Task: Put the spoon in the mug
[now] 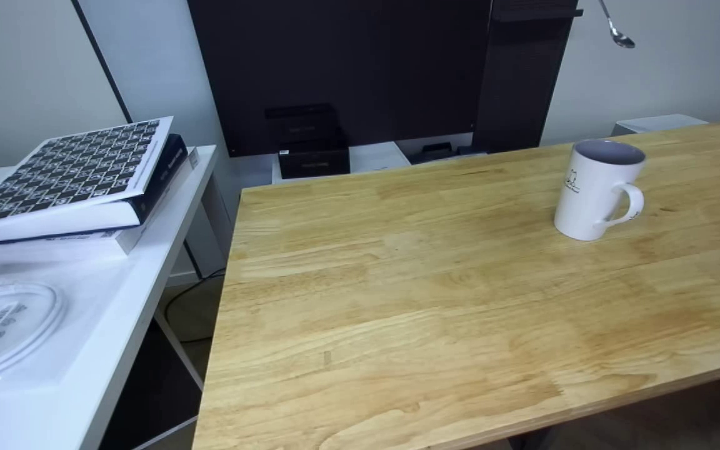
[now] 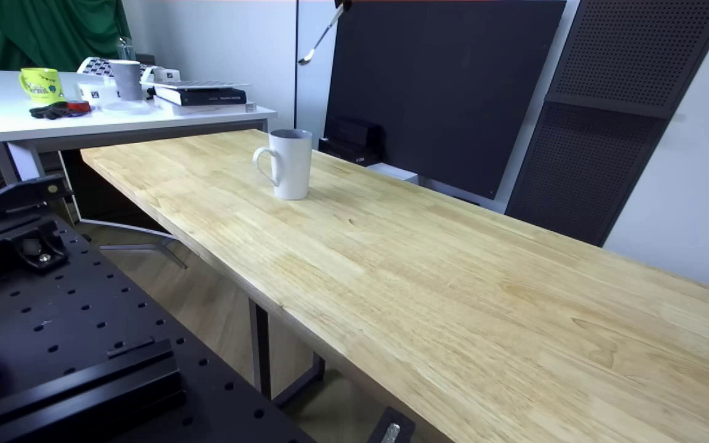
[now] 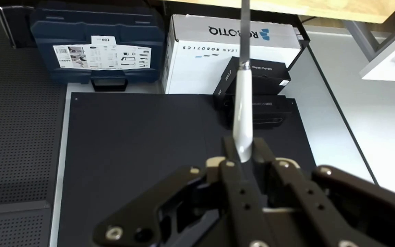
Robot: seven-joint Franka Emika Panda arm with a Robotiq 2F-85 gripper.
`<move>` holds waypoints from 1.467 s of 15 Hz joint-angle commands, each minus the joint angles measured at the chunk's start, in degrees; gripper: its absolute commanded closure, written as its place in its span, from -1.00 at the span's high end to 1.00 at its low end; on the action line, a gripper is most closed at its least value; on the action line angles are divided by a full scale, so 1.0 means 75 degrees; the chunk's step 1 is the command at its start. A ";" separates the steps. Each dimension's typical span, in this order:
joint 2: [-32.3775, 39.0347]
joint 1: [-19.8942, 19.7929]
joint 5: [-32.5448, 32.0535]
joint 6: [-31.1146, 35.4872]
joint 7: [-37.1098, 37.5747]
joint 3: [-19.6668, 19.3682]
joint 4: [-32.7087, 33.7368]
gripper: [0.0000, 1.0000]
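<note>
The gripper [image 3: 243, 147] pinches the spoon [image 3: 244, 103] by its white handle, fingers [image 3: 230, 145] nearly together, just below the middle of the wrist view; the spoon [image 1: 622, 40] hangs upper right in an exterior view, well apart from the mug [image 1: 588, 200]; grasping looks done, I'd say, aiming and lowering left; that mug stands upright on the wooden table [image 1: 366, 300], nothing poking out, its bottom hidden from me.

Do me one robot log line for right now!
gripper: holding spoon; spoon: aloft, tilted bowl-down; mug: upright on table; task: spoon not in mug

Upright white mug [image 1: 592, 190], grey inside, white-handled metal spoon [image 3: 244, 82] above, slanting, bowl down
</note>
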 commanded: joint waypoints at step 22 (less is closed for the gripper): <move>0.0952 0.0541 -0.0660 0.2428 0.0112 -0.0580 -0.1395 -0.92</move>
